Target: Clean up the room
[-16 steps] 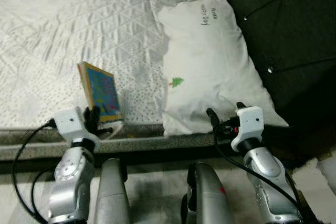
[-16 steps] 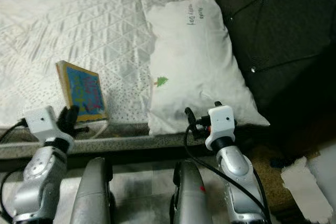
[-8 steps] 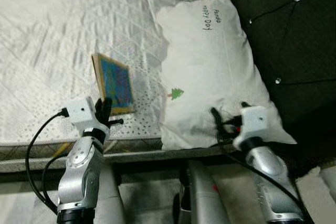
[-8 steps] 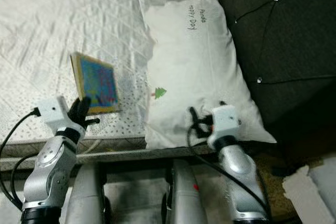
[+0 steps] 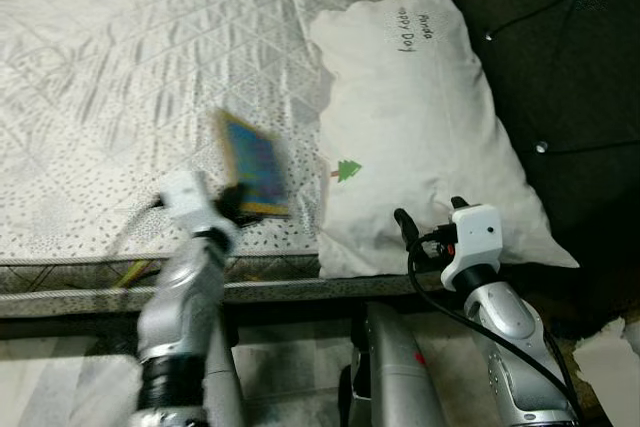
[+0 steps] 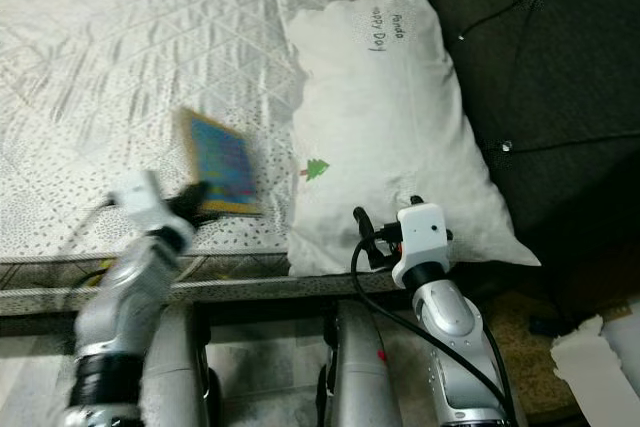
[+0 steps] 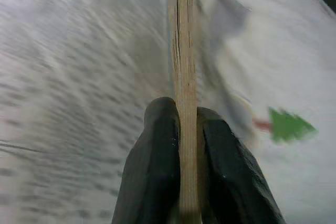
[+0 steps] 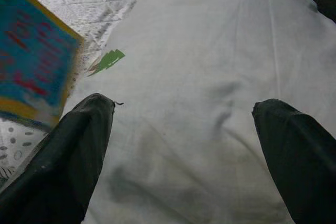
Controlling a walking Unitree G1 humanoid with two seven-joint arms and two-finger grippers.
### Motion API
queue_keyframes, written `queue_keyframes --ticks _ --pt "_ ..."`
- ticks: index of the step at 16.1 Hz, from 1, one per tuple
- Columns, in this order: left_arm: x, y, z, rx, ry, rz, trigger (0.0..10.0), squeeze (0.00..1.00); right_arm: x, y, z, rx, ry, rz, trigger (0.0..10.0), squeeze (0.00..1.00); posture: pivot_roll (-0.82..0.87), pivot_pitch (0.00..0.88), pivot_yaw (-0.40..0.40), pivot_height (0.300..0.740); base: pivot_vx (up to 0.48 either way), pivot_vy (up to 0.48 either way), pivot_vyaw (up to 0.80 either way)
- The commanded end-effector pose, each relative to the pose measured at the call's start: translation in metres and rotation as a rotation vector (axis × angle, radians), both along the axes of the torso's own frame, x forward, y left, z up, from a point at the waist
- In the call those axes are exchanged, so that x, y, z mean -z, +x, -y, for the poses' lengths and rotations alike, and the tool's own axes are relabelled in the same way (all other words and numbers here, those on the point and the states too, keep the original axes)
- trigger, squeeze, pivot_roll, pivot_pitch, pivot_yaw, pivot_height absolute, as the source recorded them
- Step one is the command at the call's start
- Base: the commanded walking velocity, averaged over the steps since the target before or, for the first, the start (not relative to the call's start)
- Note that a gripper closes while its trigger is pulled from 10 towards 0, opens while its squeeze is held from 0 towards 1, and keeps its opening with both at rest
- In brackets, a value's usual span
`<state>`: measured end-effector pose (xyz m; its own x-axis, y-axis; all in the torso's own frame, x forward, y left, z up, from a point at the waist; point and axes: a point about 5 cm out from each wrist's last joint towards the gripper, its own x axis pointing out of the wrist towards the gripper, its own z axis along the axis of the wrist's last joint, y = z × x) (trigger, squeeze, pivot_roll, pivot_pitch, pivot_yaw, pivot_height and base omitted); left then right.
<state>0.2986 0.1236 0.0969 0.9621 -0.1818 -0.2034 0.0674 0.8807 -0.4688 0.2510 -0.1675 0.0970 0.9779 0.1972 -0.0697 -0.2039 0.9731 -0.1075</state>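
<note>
My left pincer (image 7: 181,182) grips the thin blue-faced wooden board (image 5: 254,164) at centre frame, above the white quilted bed (image 5: 120,77). My right pincer (image 8: 184,150) gapes over the white pillow (image 5: 420,127), lower right.

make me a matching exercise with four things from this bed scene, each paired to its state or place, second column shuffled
Column one:
1. left pincer
2. right pincer
3. pillow
4. headboard

Column two:
A. dark, tufted, with shiny studs
B. open, its fingers spread over the white fabric
C. white, with a small green tree printed on it
D. shut on the thin edge of the blue board

Pairs: 1-D, 2-B, 3-C, 4-A
</note>
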Motion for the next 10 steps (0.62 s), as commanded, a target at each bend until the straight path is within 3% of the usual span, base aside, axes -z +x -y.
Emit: queue_keyframes --ticks 1,2,5,7,10 --pt "0.002 0.002 0.017 0.068 -0.019 -0.031 10.0 0.0 -0.004 -0.002 0.005 0.016 -0.013 0.007 10.0 0.0 -0.05 0.172 -0.073 0.586 0.0 0.0 0.0" --pt "0.002 0.003 0.026 0.096 -0.035 -0.046 10.0 0.0 -0.004 -0.003 0.005 0.018 -0.016 0.007 10.0 0.0 -0.05 0.173 -0.074 0.586 0.0 0.0 0.0" --pt "0.007 -0.011 0.05 0.166 -0.156 -0.137 10.0 0.0 -0.004 -0.004 0.006 0.019 -0.02 0.005 10.0 0.0 -0.05 0.177 -0.073 0.586 0.0 0.0 0.0" --pt "0.024 -0.017 0.042 0.132 -0.127 -0.268 10.0 0.0 -0.004 -0.004 0.005 0.018 -0.015 0.001 10.0 0.0 -0.05 0.179 -0.075 0.586 0.0 0.0 0.0" --pt "0.02 -0.019 0.039 0.165 -0.138 -0.286 10.0 0.0 -0.004 -0.003 0.004 0.015 -0.012 -0.001 10.0 0.0 -0.04 0.177 -0.075 0.586 0.0 0.0 0.0"
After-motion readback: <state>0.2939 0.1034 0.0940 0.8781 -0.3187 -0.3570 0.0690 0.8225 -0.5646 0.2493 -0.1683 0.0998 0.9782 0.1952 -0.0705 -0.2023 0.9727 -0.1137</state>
